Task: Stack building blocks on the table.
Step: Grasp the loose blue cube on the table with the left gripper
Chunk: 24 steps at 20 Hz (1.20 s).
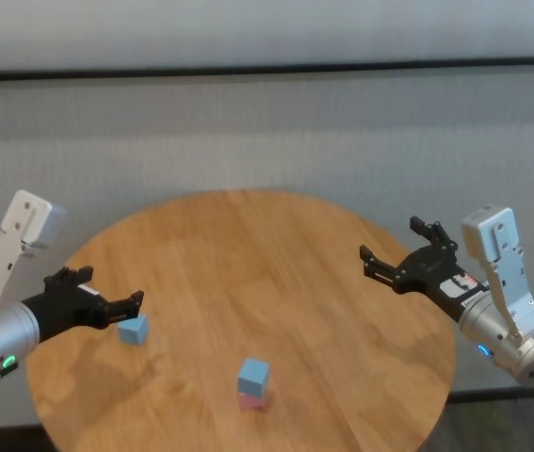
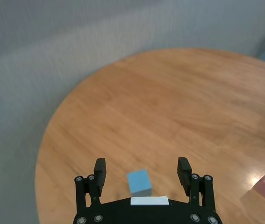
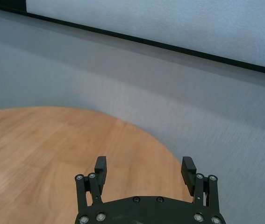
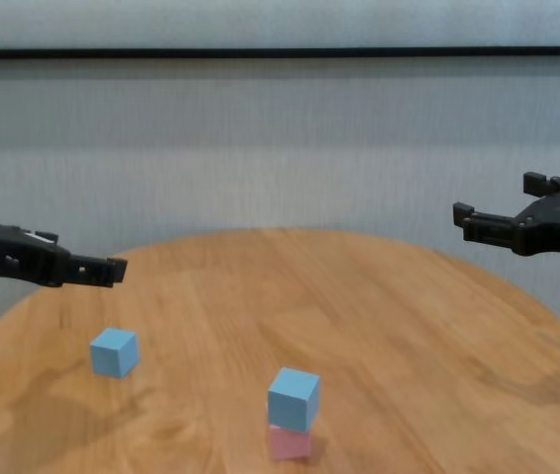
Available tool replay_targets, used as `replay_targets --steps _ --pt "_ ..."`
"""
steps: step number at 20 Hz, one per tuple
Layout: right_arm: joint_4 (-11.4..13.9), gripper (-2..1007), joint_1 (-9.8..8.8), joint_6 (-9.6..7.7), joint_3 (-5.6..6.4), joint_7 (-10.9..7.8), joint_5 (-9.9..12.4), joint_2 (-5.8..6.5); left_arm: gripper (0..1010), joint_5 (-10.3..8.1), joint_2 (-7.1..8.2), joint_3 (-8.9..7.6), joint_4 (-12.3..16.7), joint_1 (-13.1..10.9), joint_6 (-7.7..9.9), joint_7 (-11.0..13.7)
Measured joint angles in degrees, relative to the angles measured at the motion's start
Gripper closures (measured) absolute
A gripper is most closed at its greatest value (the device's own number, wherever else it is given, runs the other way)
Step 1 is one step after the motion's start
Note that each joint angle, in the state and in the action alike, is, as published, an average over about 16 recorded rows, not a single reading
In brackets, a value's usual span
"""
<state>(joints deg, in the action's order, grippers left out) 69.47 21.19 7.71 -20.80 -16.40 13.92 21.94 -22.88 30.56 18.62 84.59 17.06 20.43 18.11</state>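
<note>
So closest to the robot, around 6 o'clock on the surface (image 1: 276,282), there's already a little stack: a blue cube (image 1: 253,376) sitting on a pink cube (image 1: 252,402). The top one looks a touch off-square against the bottom one, so I wouldn't call it rock solid.

A bit farther out, around 8 o'clock, the loose cube (image 1: 133,329) sits by itself, well apart from the stack. The left hand (image 1: 106,299) hovers just above and behind it, fingers spread wide and holding nothing. In the wrist view the cube sits between the two fingertips but lower down, so it looks lined up for a grab.

Farthest out, the right hand (image 1: 400,256) hangs at about 3 o'clock over the rim, also wide open and empty, basically parked.

What could go wrong, my guess: a pinch that's off-centre could twist the loose cube or squirt it out. The bigger risk is the placing: setting a third cube down hard or crooked on a two-high stack could topple the lot, since nothing locks them together.

Materials: all three cubes are small, matte and sharp-edged, look light, same size. The surface is round, honey-coloured wood with plank grain and a bit of sheen, so cubes may slide.
</note>
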Motion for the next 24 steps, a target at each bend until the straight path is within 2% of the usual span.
replay_targets --steps 5,9,17,24 --pt "0.32 1 -0.05 -0.16 -0.25 -0.22 0.19 -0.01 8 -0.38 -0.73 -0.02 -2.43 1.71 3.65 0.77" --pt "0.48 1 -0.08 -0.25 -0.38 -0.34 0.29 -0.01 8 -0.36 -1.77 0.22 -5.21 3.35 5.15 1.25" --pt "0.66 1 -0.12 -0.34 -0.51 -0.46 0.39 -0.01 8 1.25 -4.06 2.17 -10.9 6.64 5.31 2.98" --pt "0.73 0 -0.14 -0.38 -0.56 -0.52 0.44 -0.01 7 2.7 -5.0 4.14 -14.21 8.58 4.83 5.22"
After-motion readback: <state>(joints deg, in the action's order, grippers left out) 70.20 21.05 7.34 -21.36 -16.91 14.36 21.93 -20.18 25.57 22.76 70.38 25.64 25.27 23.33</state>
